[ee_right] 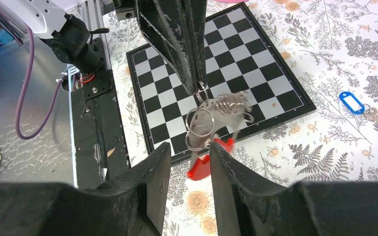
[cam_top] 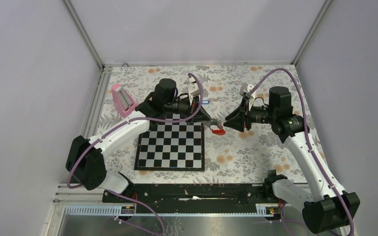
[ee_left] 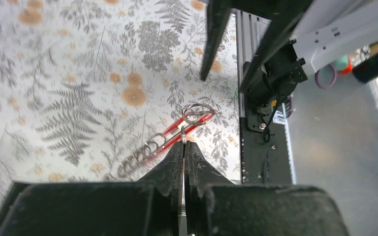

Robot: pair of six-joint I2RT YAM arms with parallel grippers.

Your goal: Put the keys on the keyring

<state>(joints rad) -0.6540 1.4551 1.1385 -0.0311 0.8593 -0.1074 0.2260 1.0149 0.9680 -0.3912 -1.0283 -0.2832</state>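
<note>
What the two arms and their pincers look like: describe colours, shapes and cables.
Both arms, left arm and right arm, have white links, black motor joints and a looping purple cable. The left pincer and right pincer have black, wedge-shaped tapering fingers.

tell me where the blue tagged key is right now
The blue-tagged key lies on the floral cloth just beyond the chessboard's far right corner in the top view.

The keyring [cam_top: 216, 128] hangs just off the chessboard's [cam_top: 171, 146] far right corner.
The left gripper [cam_top: 207, 119] is on its left, the right gripper [cam_top: 229, 123] on its right; one key [cam_top: 205, 102] lies just behind; a block [cam_top: 123, 100] stands off the board's far left corner.
</note>
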